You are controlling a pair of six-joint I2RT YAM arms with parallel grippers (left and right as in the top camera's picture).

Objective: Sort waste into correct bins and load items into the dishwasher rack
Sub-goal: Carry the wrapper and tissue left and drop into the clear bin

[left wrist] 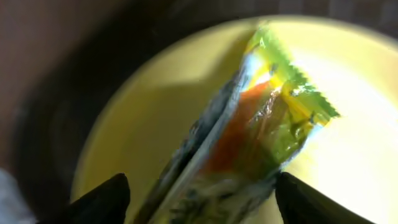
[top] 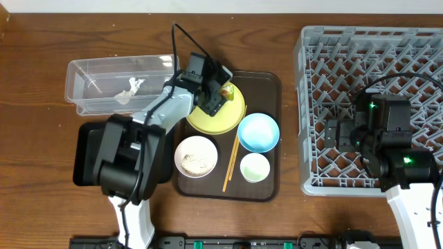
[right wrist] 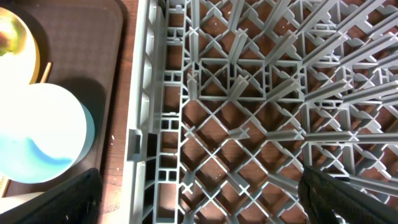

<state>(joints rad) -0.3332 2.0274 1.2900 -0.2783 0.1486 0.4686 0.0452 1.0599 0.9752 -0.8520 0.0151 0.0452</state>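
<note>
The green-and-orange snack wrapper (top: 226,90) (left wrist: 261,124) lies on the round yellow plate (top: 208,121) (left wrist: 143,124). My left gripper (top: 219,97) (left wrist: 199,199) is down over it, open, with one finger on each side of the wrapper. The crumpled white tissue (top: 130,90) lies in the clear tub (top: 83,83). The black tray (top: 84,159) is mostly hidden under my left arm. My right gripper (top: 340,135) (right wrist: 199,193) is open and empty over the left edge of the grey dishwasher rack (top: 415,48) (right wrist: 249,124).
The dark brown serving tray (top: 266,83) holds the plate, a light blue bowl (top: 258,131) (right wrist: 37,137), a white bowl (top: 196,155) with rice grains, a small pale cup (top: 254,167) and wooden chopsticks (top: 230,162).
</note>
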